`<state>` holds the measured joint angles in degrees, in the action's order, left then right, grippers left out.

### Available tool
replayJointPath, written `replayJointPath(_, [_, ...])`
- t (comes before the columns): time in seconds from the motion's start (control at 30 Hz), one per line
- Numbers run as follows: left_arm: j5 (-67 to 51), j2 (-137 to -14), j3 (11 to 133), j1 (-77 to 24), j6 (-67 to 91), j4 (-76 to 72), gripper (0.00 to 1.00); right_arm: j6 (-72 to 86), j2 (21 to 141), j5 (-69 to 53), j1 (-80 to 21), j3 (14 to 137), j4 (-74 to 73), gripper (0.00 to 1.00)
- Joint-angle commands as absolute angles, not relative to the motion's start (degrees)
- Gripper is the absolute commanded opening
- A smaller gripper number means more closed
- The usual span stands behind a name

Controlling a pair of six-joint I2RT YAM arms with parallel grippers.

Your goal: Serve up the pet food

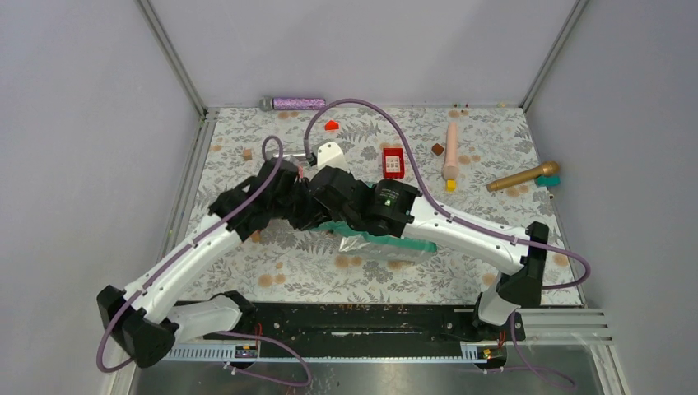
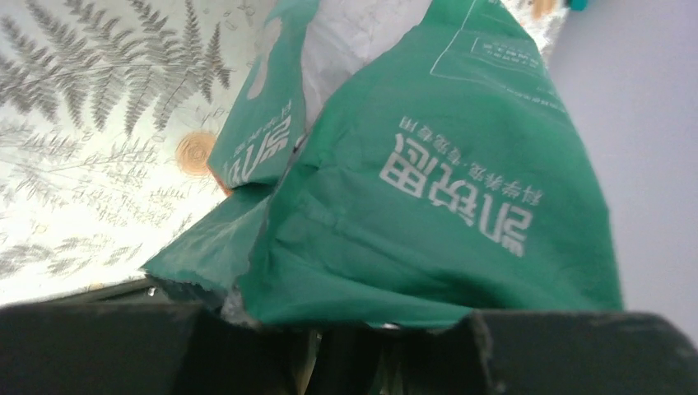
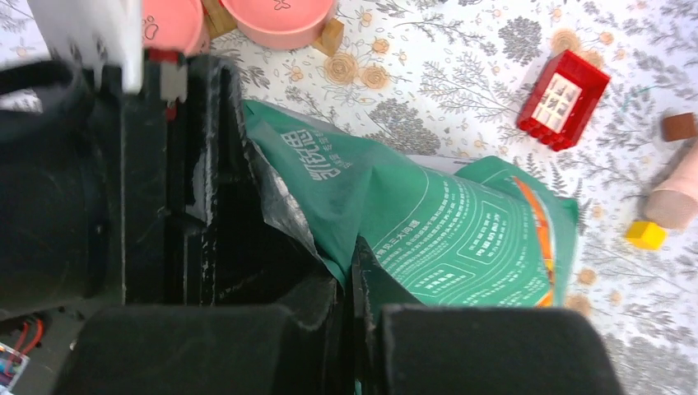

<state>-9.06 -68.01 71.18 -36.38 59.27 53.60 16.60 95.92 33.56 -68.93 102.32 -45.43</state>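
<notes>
My left pincer (image 2: 333, 346) and right pincer (image 3: 360, 329) each pinch the mouth of the green bag (image 2: 428, 214), the pet food hidden, likely inside; an uneven pull could rip it, spilling kibble short of the pink bowl (image 3: 276, 16)

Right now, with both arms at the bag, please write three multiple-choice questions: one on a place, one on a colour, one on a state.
1. Where is the red block? A) in a bowl B) on the mat, apart from the bag C) on top of the bag
2. What colour is the bag? A) green B) yellow C) purple
3. How is the right gripper? A) wide open B) holding the block C) shut on the bag
Answers: 1 B, it lies on the mat beyond the bag; 2 A, green in both wrist views; 3 C, its jaws pinch the bag's edge.
</notes>
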Motion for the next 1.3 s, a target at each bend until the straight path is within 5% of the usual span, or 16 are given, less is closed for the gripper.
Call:
replayJointPath(0.0, [-10.8, -58.8, 50.6, -38.1, 67.6, 21.4, 0.0, 22.5, 88.2, 37.8, -68.6, 96.3, -30.8, 0.0])
replayJointPath(0.2, [-10.6, -51.3, 30.6, -39.8, 79.2, -13.6, 0.0, 26.6, 79.8, 36.2, -68.6, 84.3, -19.1, 0.0])
replayJointPath(0.4, [-10.8, -50.1, 27.7, -42.1, 80.0, -21.9, 0.0, 25.9, 78.0, 38.1, -68.7, 82.7, -16.8, 0.0])
replayJointPath(0.87, [-4.5, -31.6, 25.9, -42.3, 78.6, -6.1, 0.0, 20.2, 74.3, 41.6, -68.7, 80.1, -16.7, 0.0])
replayJointPath(1.27, [-8.3, -28.0, 20.9, -42.3, 79.6, -13.4, 0.0, 16.3, 70.2, 42.0, -68.6, 77.6, -15.4, 0.0])
